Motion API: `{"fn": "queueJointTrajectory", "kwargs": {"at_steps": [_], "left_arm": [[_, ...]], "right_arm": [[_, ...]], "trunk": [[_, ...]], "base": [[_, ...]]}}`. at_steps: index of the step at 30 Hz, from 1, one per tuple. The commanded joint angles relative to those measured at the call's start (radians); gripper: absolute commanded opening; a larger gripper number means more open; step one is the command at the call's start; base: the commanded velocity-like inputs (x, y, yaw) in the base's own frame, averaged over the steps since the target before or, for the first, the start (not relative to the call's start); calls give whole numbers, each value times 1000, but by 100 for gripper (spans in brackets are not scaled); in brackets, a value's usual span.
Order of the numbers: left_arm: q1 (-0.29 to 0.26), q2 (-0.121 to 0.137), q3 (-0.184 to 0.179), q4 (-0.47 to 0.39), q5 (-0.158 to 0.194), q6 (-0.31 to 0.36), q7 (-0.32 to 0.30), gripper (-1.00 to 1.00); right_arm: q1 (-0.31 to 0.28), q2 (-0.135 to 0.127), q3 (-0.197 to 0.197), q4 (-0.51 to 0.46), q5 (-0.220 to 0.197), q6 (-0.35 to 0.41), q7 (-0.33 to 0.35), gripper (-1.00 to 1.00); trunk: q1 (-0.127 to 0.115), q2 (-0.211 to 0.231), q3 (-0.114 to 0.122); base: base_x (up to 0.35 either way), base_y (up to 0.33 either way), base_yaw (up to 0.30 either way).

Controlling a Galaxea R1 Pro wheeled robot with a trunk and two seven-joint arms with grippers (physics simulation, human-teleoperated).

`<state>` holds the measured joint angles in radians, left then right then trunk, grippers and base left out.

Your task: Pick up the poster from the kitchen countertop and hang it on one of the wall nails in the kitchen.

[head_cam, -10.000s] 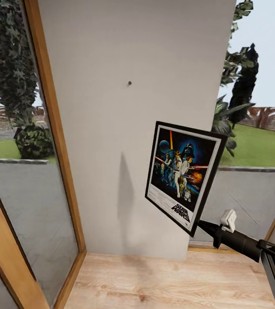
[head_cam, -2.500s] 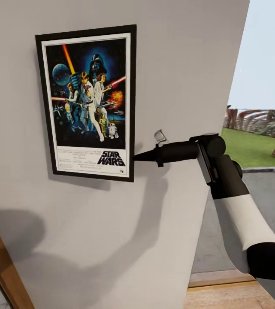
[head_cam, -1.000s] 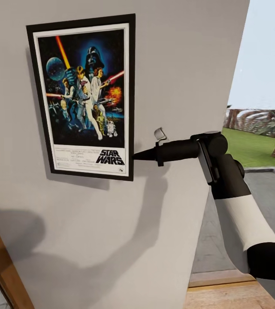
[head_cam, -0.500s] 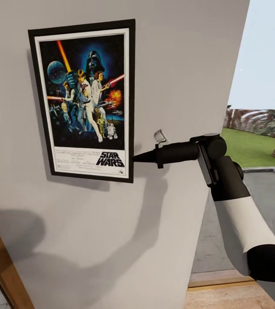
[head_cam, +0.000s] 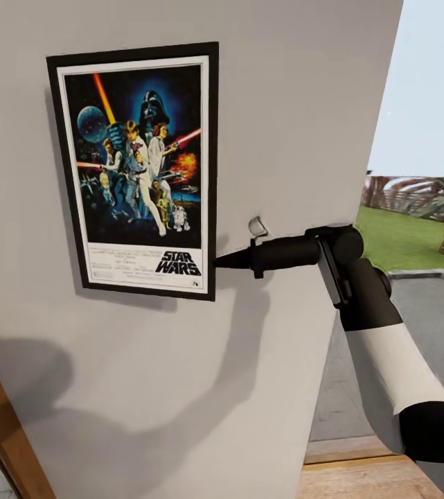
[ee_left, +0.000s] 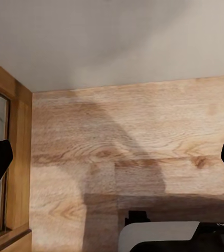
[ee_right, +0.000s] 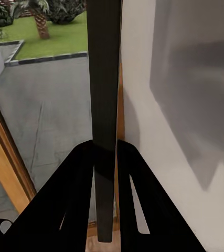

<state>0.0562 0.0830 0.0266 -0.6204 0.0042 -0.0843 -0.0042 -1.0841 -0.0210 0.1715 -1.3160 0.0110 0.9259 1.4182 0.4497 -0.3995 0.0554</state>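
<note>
Right gripper (head_cam: 219,262), mid-frame in the head view, pinches the poster (head_cam: 138,170) by its lower right edge. It is held just off the grey wall (head_cam: 298,104), upper left. Letting go off the nail could drop it.

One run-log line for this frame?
poster: just off wall, upright | right gripper: shut on poster's right edge | left gripper: open, over floor

the poster (head_cam: 138,170) covers the wall (head_cam: 284,104) behind it, so any nail there is hidden. poster small print too small to read. right gripper (head_cam: 219,261) fingertips meet the frame edge, contact hard to make out. left gripper (ee_left: 112,163) fingers cut off at both picture edges.
</note>
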Motion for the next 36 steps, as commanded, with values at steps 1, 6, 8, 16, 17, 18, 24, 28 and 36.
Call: {"fn": "queueJointTrajectory", "kwargs": {"at_steps": [1, 6, 8, 16, 17, 18, 24, 28, 36], "left_arm": [[1, 0, 1, -1, 0, -2, 0, 100], [1, 0, 1, -1, 0, -2, 0, 100], [1, 0, 1, -1, 0, -2, 0, 100], [1, 0, 1, -1, 0, -2, -1, 100], [1, 0, 1, -1, 0, -2, -1, 100], [1, 0, 1, -1, 0, -2, -1, 100], [1, 0, 1, -1, 0, -2, 0, 100], [1, 0, 1, -1, 0, -2, 0, 100], [1, 0, 1, -1, 0, -2, -1, 100]], "right_arm": [[7, 0, 1, 0, 0, 9, 6, -100], [19, 0, 1, 0, 0, -1, 7, -100], [20, 0, 1, 0, 0, -6, 7, -100], [41, 0, 1, -5, 0, -13, 8, -100], [43, 0, 1, -6, 0, -13, 8, -100], [45, 0, 1, -6, 0, -13, 8, -100], [61, 0, 0, -8, 0, -15, 8, -100], [64, 0, 1, -7, 0, -36, 9, -100], [67, 0, 1, -6, 0, -59, 10, -100]], "trunk": [[0, -1, 0], [0, -1, 0], [0, -1, 0], [0, -1, 0], [0, -1, 0], [0, -1, 0], [0, -1, 0], [0, -1, 0], [0, -1, 0]], "base": [[0, 0, 0], [0, 0, 0], [0, 0, 0], [0, 0, 0], [0, 0, 0], [0, 0, 0], [0, 0, 0], [0, 0, 0], [0, 0, 0]]}}
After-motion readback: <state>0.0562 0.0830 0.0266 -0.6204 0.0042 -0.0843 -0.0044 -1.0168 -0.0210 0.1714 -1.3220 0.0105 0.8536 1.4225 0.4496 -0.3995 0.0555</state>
